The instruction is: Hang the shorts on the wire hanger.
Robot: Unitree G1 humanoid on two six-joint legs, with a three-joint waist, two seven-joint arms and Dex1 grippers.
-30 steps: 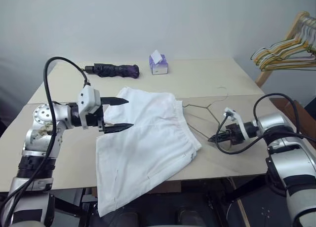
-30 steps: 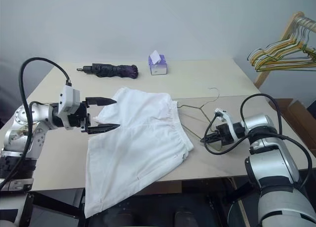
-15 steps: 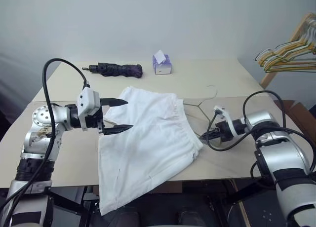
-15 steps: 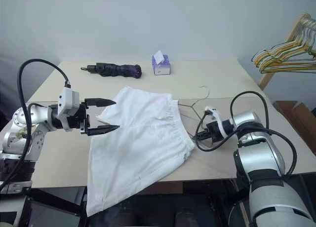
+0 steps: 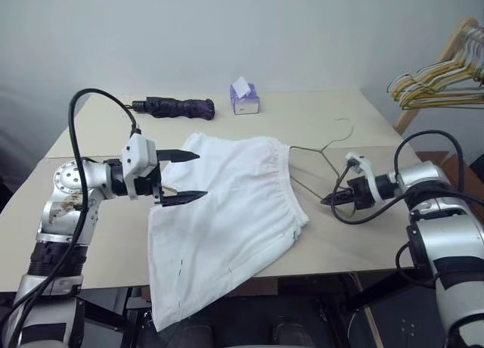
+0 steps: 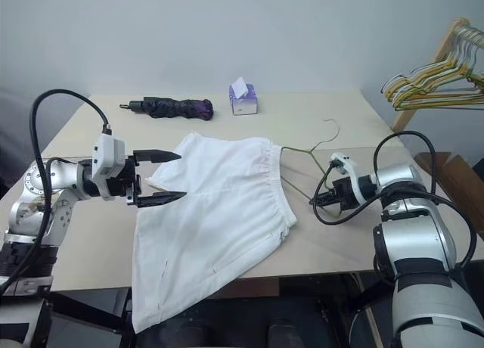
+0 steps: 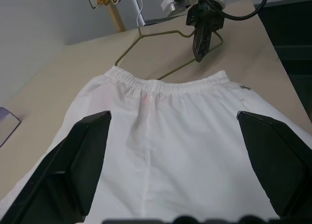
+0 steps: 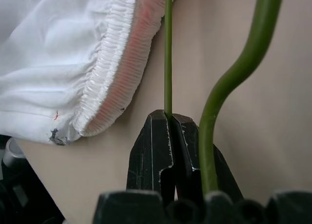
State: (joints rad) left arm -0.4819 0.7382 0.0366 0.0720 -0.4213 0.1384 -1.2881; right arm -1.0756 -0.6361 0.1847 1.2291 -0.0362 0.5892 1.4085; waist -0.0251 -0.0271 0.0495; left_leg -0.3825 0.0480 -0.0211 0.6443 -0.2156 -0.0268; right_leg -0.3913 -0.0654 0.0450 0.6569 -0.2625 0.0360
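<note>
I see the wire hanger [image 5: 318, 153] lifted, shifted right of centre | right gripper [image 5: 330, 200] clamped on its wire | left gripper [image 5: 184, 176] wide open, empty, over the shorts [image 5: 227, 219]

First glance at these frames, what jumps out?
The white shorts sprawl across the table's middle, one leg hanging off the near edge. The right claw is shut on the wire hanger beside the waistband, while the left claw hovers open over the shorts' other side.

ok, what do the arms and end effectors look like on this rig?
Silver-grey metal arms with black joint bands. Each end effector, left and right, has two black pointed fingers on a white wrist block. A thick black cable loops over each arm. The left arm's forearm housing looks scuffed.
</note>
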